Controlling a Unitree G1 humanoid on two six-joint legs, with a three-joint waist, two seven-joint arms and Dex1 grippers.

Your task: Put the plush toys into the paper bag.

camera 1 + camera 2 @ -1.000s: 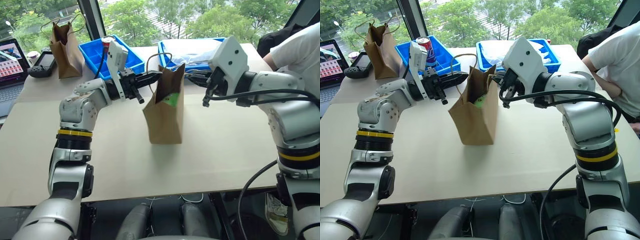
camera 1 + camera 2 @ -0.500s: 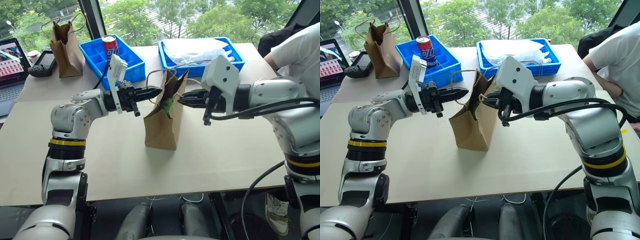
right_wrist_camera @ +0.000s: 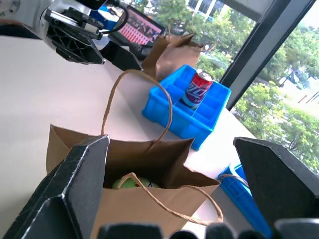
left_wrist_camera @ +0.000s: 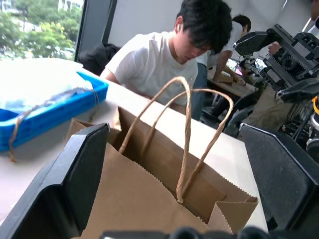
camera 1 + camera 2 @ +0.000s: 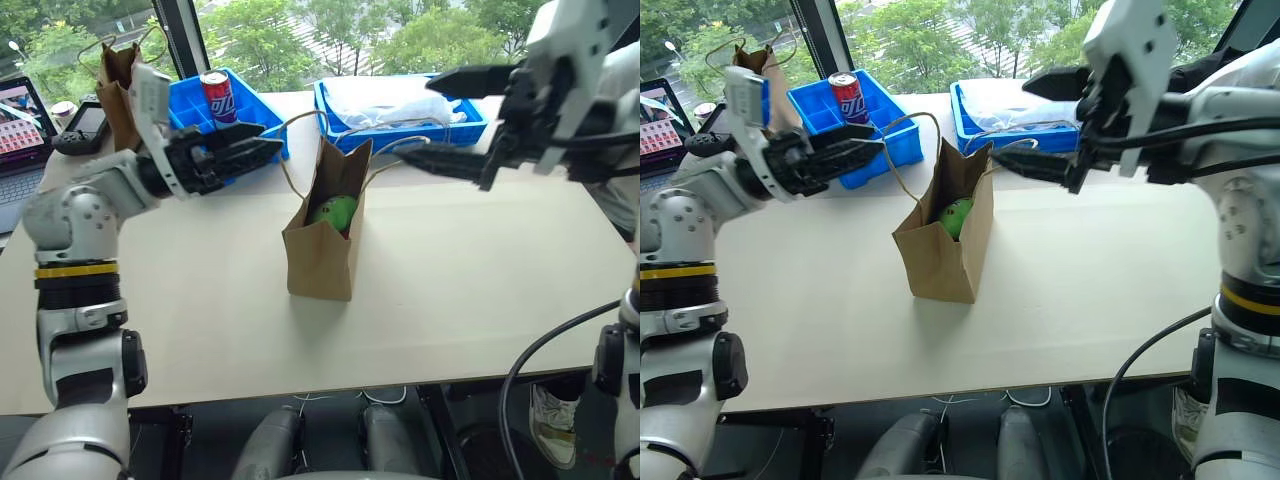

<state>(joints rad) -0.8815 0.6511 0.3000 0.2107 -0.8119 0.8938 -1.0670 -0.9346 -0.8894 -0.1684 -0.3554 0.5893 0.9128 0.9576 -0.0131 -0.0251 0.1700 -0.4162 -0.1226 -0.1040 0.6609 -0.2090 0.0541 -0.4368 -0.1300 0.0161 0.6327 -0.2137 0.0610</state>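
Bag point(image 5: 322, 240) stands upright near the middle of the counter point(image 5: 200, 300), mouth open, with the green toy point(image 5: 333, 211) visible inside; the red toy cannot be made out, so whether it sits deeper in the bag is unclear. Left pincer point(image 5: 247, 150) and right pincer point(image 5: 440, 115) hang on either side of the mouth, both spread wide and empty, clear of the paper. Risks, as I judge them: a twine handle point(image 5: 290, 150) loops up close to the left fingertips and could snag on a passing finger, tipping the light bag and spilling the toy. A careless arm sweep could also knock the bag toward the blue trays point(image 5: 255, 110)
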